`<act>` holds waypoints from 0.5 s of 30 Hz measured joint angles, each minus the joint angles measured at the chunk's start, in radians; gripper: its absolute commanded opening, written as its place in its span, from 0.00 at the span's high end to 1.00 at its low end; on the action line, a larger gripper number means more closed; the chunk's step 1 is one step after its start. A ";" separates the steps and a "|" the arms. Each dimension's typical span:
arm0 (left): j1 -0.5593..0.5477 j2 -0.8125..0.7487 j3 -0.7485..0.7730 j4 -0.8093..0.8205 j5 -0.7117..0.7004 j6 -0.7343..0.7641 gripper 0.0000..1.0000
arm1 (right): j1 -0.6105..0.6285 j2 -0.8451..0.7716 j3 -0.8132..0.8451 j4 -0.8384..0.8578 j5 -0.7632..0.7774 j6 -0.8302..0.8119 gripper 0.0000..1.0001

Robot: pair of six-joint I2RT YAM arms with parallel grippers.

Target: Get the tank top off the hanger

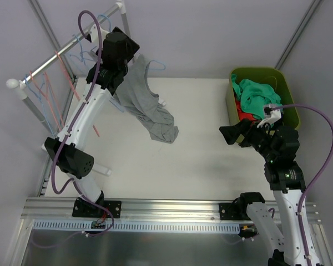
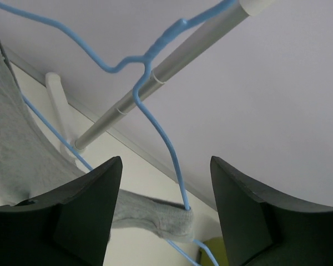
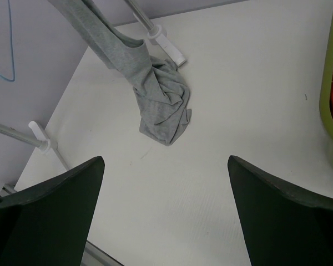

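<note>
Top external view: grey tank top (image 1: pixel 147 105) hangs from a blue hanger (image 2: pixel 164 143) on the rail (image 1: pixel 50 57) at 11 o'clock, its lower end bunched on the table (image 1: pixel 200 155). Left gripper (image 2: pixel 165 166) stands open with the hanger wire between its jaws. Right gripper (image 3: pixel 165 166) is wide open and empty beside the bin (image 1: pixel 255 70) at 2 o'clock.

Tank top (image 1: pixel 147 105) hanging from hanger (image 2: pixel 177 26), rack (image 1: pixel 50 61) left, bin (image 1: pixel 255 70) right
</note>
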 measured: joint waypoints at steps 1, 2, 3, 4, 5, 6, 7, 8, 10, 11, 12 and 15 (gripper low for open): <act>0.003 0.015 0.014 0.000 -0.004 0.000 0.38 | 0.005 -0.002 0.000 -0.002 -0.002 -0.003 0.01; 0.008 0.033 0.031 0.003 -0.008 -0.001 0.41 | 0.009 -0.005 0.000 -0.005 -0.004 -0.005 0.01; 0.014 0.048 0.043 0.008 -0.010 -0.001 0.45 | 0.011 -0.008 0.000 -0.008 -0.006 -0.008 0.01; 0.014 0.062 0.050 0.012 -0.013 -0.003 0.47 | 0.014 -0.012 0.000 -0.010 -0.008 -0.010 0.01; 0.020 0.075 0.056 0.013 -0.016 -0.003 0.48 | 0.016 -0.016 0.000 -0.012 -0.010 -0.013 0.00; 0.020 0.087 0.059 0.013 -0.018 -0.003 0.58 | 0.017 -0.019 0.000 -0.013 -0.012 -0.016 0.00; 0.021 0.097 0.060 0.013 -0.020 -0.006 0.63 | 0.019 -0.022 0.000 -0.013 -0.013 -0.018 0.01; 0.026 0.104 0.060 0.013 -0.022 -0.006 0.67 | 0.019 -0.024 0.000 -0.014 -0.014 -0.020 0.00; 0.026 0.113 0.060 0.013 -0.024 -0.009 0.84 | 0.021 -0.025 0.000 -0.016 -0.016 -0.024 0.00; 0.026 0.114 0.060 0.012 -0.024 -0.011 0.89 | 0.022 -0.025 0.000 -0.018 -0.016 -0.025 0.01; 0.026 0.114 0.060 0.012 -0.025 -0.009 0.95 | 0.023 -0.025 0.000 -0.019 -0.016 -0.026 0.01; 0.026 0.109 0.059 0.011 -0.026 -0.001 1.00 | 0.023 -0.024 0.000 -0.019 -0.016 -0.027 0.00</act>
